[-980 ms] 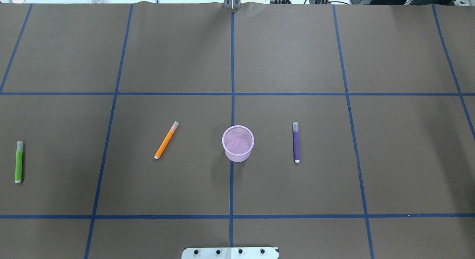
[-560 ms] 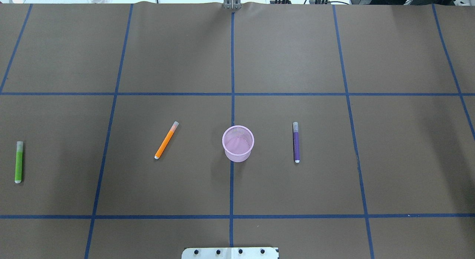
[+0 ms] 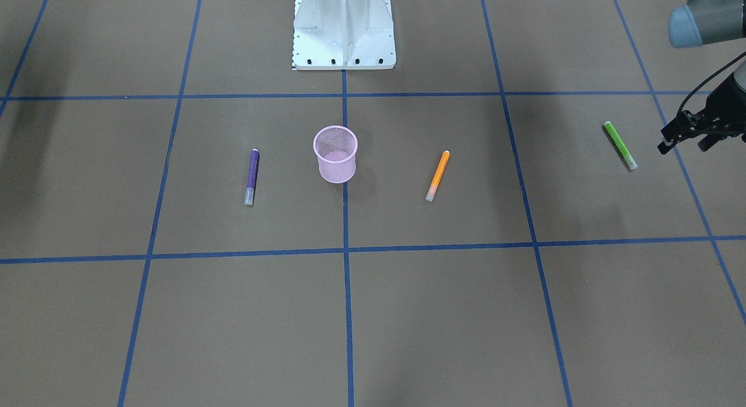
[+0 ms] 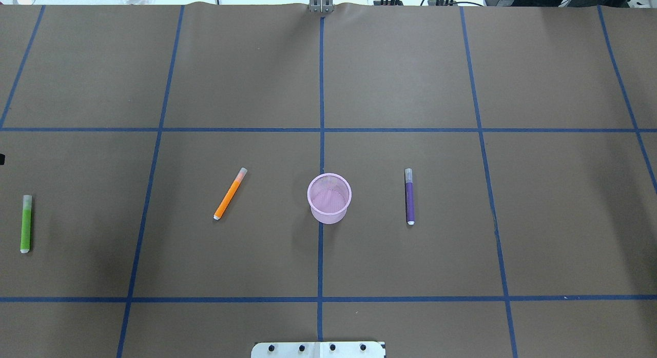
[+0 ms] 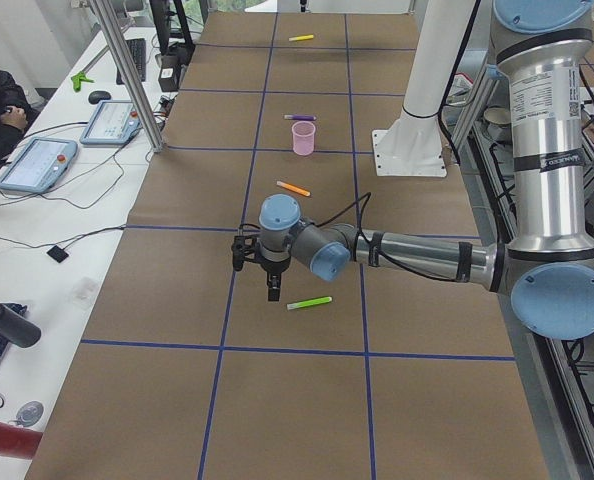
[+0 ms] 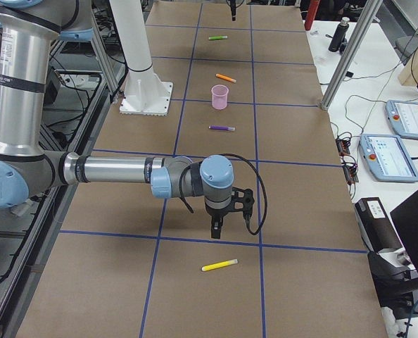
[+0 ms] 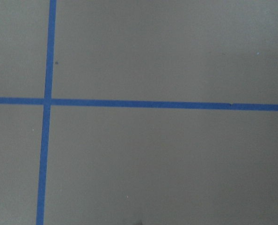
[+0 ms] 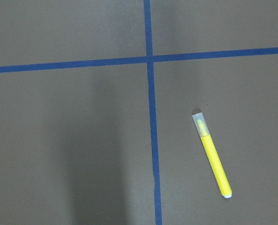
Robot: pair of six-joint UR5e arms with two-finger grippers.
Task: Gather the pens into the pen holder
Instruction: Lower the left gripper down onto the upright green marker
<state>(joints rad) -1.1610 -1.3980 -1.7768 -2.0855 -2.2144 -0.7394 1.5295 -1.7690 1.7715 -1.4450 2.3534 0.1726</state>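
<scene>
Hovering at the robot's far left, the left hand (image 3: 682, 146) hangs near the green pen (image 3: 619, 145) but apart from it; two dark prongs show with a gap between them, so I read the hand as spread and holding nothing; it is small in frame, so this is a cautious reading. The green pen lies flat on the tabletop (image 4: 410, 65), its long axis running roughly away from the robot, pale cap at the far end; the hand sits outboard of it, further to the robot's left and a little toward the operators' side. The left wrist view gives only tabletop and blue tape (image 7: 129, 103); the pen is not in it.

Pen holder (image 4: 328, 217) stands upright at mid-table on the centre tape line; no pen seen in it. Orange pen (image 4: 230, 194) lies on its left, slanted; purple pen (image 4: 409, 196) on its right, near parallel to the green one; both near the holder, neither touching.

Yellow pen (image 6: 219, 265) lies at the robot's far right, outside the overhead frame; right hand (image 6: 214, 229) hovers near it, with the pen further outboard; the hand is wide open and empty.

Judgement: nothing collected yet; the step is the reach. The left arm is nearer for green, the right for yellow. For green, the hand needs to shift inboard and toward the robot until it is over the barrel's middle, prongs closing across the long axis; a grip along the axis would likely roll the pen.
</scene>
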